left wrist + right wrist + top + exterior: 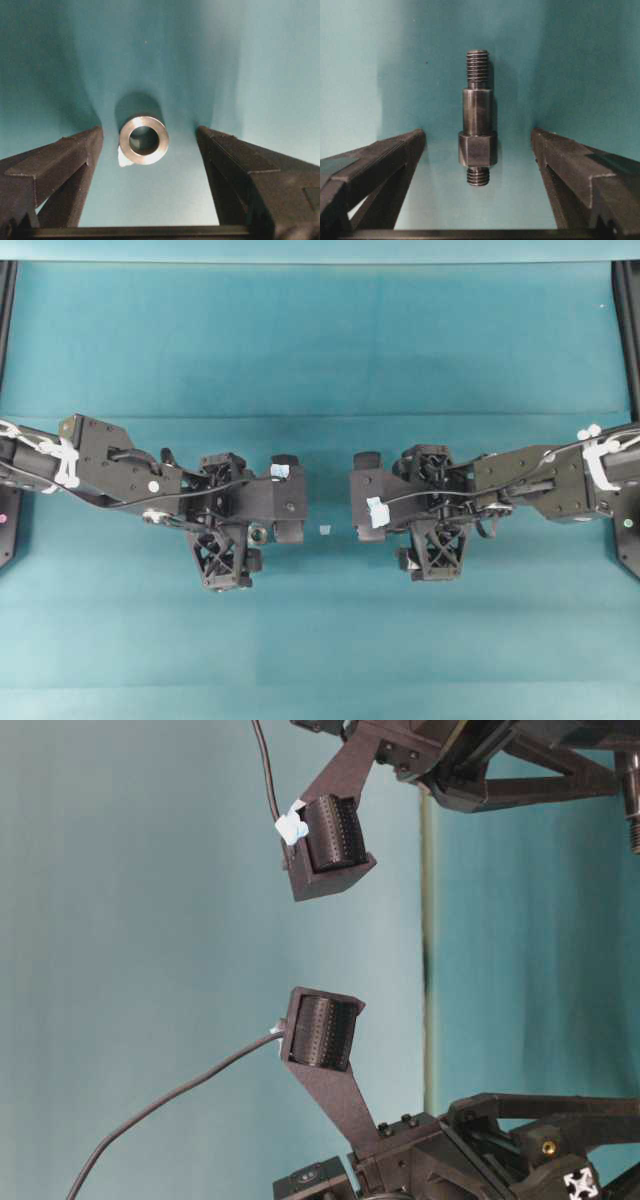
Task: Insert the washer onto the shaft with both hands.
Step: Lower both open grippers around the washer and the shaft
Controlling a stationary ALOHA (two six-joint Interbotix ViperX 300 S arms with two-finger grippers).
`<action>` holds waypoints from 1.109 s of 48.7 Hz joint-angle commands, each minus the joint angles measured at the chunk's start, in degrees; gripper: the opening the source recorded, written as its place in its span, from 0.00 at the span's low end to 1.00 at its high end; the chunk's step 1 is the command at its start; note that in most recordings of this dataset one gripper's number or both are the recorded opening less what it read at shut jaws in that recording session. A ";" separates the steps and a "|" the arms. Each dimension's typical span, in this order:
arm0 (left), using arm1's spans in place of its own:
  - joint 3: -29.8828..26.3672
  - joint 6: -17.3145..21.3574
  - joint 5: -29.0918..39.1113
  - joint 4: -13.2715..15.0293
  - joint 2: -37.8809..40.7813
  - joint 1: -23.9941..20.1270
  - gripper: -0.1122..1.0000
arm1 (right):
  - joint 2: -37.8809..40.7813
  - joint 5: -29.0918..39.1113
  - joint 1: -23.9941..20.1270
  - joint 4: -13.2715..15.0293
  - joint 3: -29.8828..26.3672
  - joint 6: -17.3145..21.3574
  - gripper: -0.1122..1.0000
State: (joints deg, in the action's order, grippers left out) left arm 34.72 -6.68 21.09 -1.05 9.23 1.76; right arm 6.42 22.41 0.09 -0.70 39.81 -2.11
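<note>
The washer (pixel 144 140), a silvery ring with a dark hole, stands on the teal mat. My left gripper (pixel 149 131) is open, and its two black fingers (pixel 75 152) flank the washer without touching it. From overhead, a bit of the washer (pixel 258 534) shows beside the left arm's body. The shaft (pixel 477 120), a dark stepped rod with threaded ends and a thicker collar, lies on the mat. My right gripper (pixel 477 132) is open, its fingers (pixel 555 155) clear of the shaft on both sides. The right arm hides the shaft in the overhead view.
A white scrap (pixel 122 157) lies against the washer. Another pale scrap (pixel 325 529) sits on the mat between the two arms. Black frame posts (pixel 628 320) stand at the mat's left and right edges.
</note>
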 commanded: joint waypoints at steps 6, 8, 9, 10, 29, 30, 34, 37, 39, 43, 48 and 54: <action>-0.44 0.00 -0.18 -0.09 -0.26 0.00 0.86 | 0.00 0.00 1.14 0.18 -0.26 0.00 0.87; -0.44 0.00 -0.09 -0.09 -0.35 0.00 0.86 | 0.00 0.09 1.23 0.09 -0.26 0.00 0.87; -0.44 0.00 -0.09 -0.18 -0.35 0.00 0.86 | 0.00 0.09 1.23 0.09 -0.18 0.00 0.87; -0.53 0.00 -0.09 -0.09 -0.44 0.00 0.86 | 0.00 0.09 1.32 0.09 -0.18 0.00 0.87; -0.35 0.35 0.09 -0.09 -0.79 -1.14 0.86 | -0.26 0.09 2.11 0.09 -0.18 0.09 0.87; -0.26 0.35 0.09 -0.09 -0.79 -1.23 0.86 | -0.26 0.09 2.20 0.09 -0.18 0.09 0.87; -0.26 0.35 0.18 -0.09 -0.79 -1.23 0.86 | -0.44 0.09 2.20 0.09 0.09 0.18 0.87; -0.26 0.35 0.09 -0.09 -0.79 -1.23 0.86 | -0.53 0.09 2.20 0.09 0.44 0.18 0.87; -0.26 0.35 0.09 -0.09 -0.79 -1.23 0.86 | -0.62 0.09 2.20 0.00 0.70 0.18 0.87; -0.26 0.35 0.09 -0.09 -0.70 -1.23 0.86 | -0.88 0.09 2.20 -0.18 1.14 0.18 0.87; -0.35 0.26 0.18 -0.09 -0.79 -1.23 0.86 | -0.88 0.09 2.20 -0.26 1.41 0.18 0.87; -0.53 0.18 0.09 -0.09 -0.79 -1.23 0.86 | -0.79 0.09 2.20 -0.26 1.23 0.18 0.87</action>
State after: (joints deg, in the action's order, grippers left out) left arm 34.63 -6.42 21.45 -1.05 8.96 0.88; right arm 5.54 22.32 1.58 -1.05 41.13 -2.11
